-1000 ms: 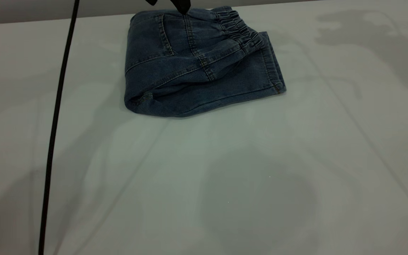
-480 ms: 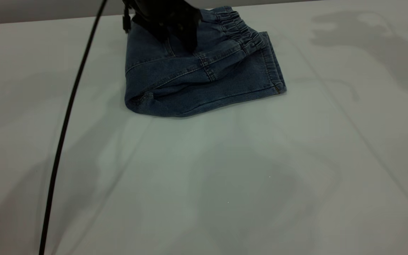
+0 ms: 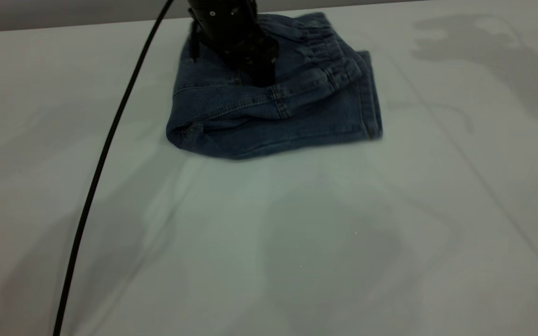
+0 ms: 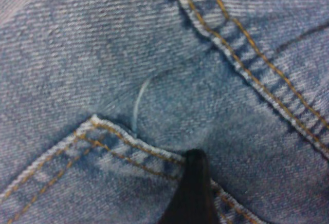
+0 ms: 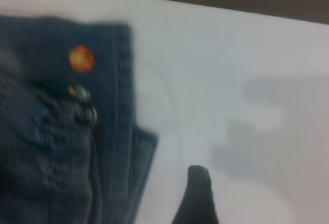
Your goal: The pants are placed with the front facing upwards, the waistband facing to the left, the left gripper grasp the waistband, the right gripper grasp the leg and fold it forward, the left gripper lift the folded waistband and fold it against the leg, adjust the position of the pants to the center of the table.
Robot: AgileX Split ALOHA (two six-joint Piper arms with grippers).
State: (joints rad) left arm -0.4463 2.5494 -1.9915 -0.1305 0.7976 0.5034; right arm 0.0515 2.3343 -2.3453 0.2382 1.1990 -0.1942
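Observation:
The blue denim pants (image 3: 273,116) lie folded at the far side of the white table (image 3: 297,233), with the ruffled waistband (image 3: 320,37) on top toward the right. My left gripper (image 3: 262,77) presses down on the middle of the folded pants. The left wrist view is filled with denim (image 4: 154,54) and tan stitching. My right gripper (image 5: 198,196) hovers over bare table (image 5: 231,80) just beside the edge of the pants (image 5: 61,131), where an orange spot of print (image 5: 81,58) shows. The right gripper is outside the exterior view.
A black cable (image 3: 105,154) hangs from the left arm across the left half of the table. Arm shadows fall on the tabletop at the right and in the near middle. The table's far edge runs just behind the pants.
The left arm has come down onto the pants. The pants have slid a little toward the near side and to the right under it.

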